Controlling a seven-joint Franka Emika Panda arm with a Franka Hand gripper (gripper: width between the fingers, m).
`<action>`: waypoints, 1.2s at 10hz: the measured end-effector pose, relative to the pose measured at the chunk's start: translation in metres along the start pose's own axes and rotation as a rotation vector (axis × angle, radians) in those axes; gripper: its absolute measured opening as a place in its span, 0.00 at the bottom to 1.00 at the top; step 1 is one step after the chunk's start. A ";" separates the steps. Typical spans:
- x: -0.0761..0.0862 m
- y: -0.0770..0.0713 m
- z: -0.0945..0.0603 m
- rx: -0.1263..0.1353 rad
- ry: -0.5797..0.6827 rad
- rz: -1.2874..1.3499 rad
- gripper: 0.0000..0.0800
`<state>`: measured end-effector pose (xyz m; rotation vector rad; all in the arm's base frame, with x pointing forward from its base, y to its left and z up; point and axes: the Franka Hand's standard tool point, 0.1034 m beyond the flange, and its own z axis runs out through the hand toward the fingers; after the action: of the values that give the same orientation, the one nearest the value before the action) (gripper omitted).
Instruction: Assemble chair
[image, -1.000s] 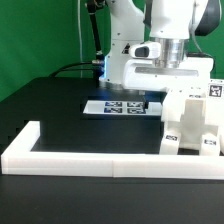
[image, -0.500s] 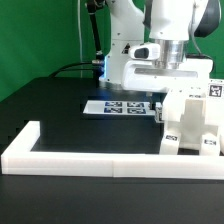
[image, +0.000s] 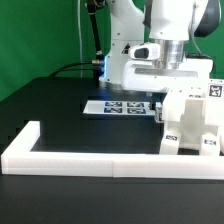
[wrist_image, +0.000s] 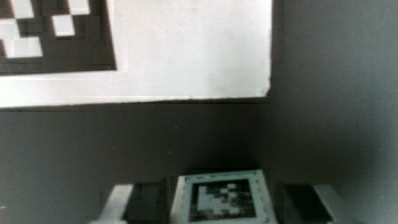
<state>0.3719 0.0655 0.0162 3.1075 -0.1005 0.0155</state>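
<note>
The chair (image: 190, 125) stands at the exterior view's right, against the border wall's (image: 100, 158) near run. The marker board (image: 122, 106) lies flat on the table (image: 60, 105), farther back, left of the chair.

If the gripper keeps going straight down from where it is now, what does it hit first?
Likely the table directly beneath; the gripper already sits low over it, shut, apparently on a small marked part. Exact contact isn't visible in either view.

A robotics lab: green backdrop (image: 45, 35), black table (image: 60, 105), marker board (image: 120, 106).
</note>
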 end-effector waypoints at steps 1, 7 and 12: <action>0.000 0.000 0.000 0.000 -0.001 0.000 0.36; -0.006 0.022 -0.026 0.030 -0.041 0.033 0.36; -0.002 0.041 -0.043 0.055 -0.091 0.079 0.36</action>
<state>0.3673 0.0260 0.0603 3.1567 -0.2287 -0.1233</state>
